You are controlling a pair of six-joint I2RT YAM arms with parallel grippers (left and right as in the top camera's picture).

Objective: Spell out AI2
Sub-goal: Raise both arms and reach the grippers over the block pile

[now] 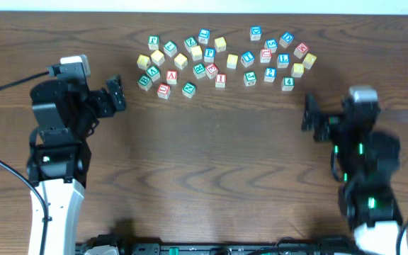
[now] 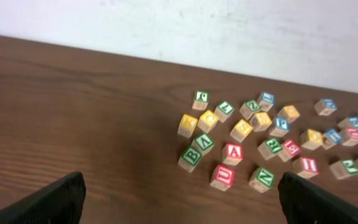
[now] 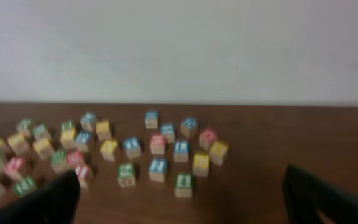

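Several small wooden letter and number blocks lie scattered at the far middle of the table [image 1: 204, 163]. In the left wrist view I read a red A block [image 2: 233, 152] and a red I block [image 2: 307, 165]; overhead they are the A block [image 1: 171, 76] and the I block [image 1: 220, 80]. I can pick out a 2 block. My left gripper [image 1: 117, 95] [image 2: 180, 190] is open and empty, left of the pile. My right gripper [image 1: 309, 113] [image 3: 180, 196] is open and empty, to the front right of the pile.
A green B block [image 2: 191, 157], a red U block [image 2: 222, 176] and a green N block [image 2: 263, 178] form the pile's near left edge. A green block [image 3: 183, 182] is nearest the right gripper. A pale wall rises behind the table's far edge.
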